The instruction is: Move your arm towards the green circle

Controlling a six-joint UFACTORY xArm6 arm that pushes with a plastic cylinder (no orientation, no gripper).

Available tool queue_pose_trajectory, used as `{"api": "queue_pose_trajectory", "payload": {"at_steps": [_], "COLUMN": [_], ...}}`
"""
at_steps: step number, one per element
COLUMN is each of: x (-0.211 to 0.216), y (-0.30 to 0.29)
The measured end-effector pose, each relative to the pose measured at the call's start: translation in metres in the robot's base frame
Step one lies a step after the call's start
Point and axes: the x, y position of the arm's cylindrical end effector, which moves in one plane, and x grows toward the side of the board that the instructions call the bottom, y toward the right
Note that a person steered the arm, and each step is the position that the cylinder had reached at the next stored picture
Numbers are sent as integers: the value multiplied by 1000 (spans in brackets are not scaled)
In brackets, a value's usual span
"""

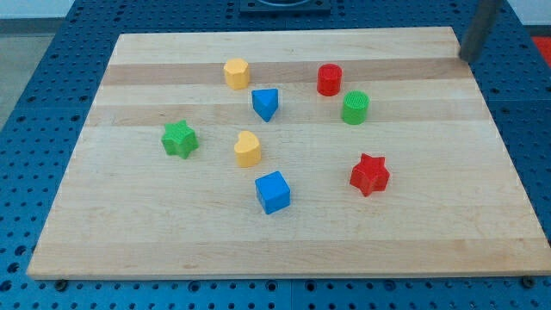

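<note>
The green circle [355, 108] is a short green cylinder standing right of the board's middle, toward the view's top. My tip [467, 57] is the lower end of the dark rod at the view's top right, near the board's top right corner. It is well to the right of and above the green circle, touching no block. A red cylinder [329, 80] stands just up and left of the green circle.
On the wooden board [155, 241] also stand a yellow block [237, 74], a blue triangle [265, 104], a green star [179, 139], a yellow heart [247, 149], a blue cube [273, 192] and a red star [369, 175].
</note>
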Motion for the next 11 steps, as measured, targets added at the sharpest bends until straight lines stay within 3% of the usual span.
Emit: {"api": "queue_pose_trajectory", "payload": {"at_steps": [1,2,5,6,7,8,9,10,11], "x": [15,-16,-32,-37,-22,-9,-12,-13,42], "y": [-63,-142,-184,-268,-182,-43,-49,-141,-148]}}
